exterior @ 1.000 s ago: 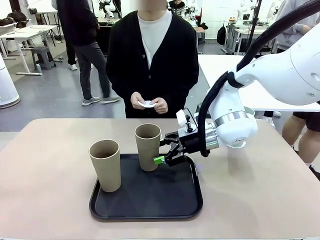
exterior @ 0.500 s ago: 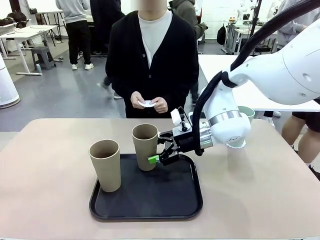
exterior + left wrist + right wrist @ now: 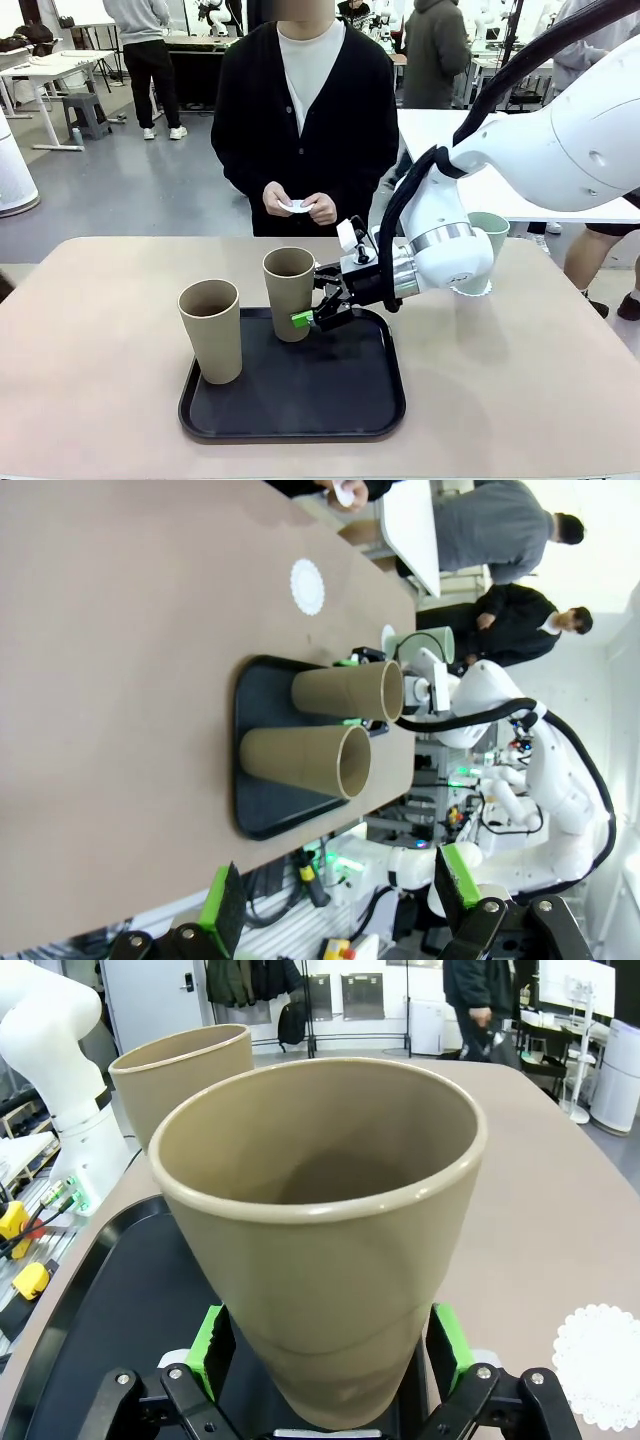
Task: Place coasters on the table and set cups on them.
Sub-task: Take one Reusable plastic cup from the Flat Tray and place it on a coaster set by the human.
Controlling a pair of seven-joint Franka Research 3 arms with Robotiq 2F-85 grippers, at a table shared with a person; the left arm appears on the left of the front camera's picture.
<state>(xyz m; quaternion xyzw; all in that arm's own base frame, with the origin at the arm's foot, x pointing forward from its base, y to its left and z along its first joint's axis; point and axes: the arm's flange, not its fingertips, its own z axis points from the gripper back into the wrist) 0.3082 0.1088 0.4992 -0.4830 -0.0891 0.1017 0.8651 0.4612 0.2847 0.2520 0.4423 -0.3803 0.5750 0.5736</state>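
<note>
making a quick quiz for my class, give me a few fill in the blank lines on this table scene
1. Two tan cups stand on the black ____.
2. The third cup, at the right, is ____.
3. The person's hands hold a small white ____.

Missing words: tray; green; coaster.

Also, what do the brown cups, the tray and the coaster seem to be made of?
Brown cups: likely matte plastic or bamboo-fibre composite; dull even surface, smooth moulded rim.
Tray: probably black plastic; matte, rounded raised rim.
Coaster: paper, it seems; thin, white, lacy scalloped edge.
</note>
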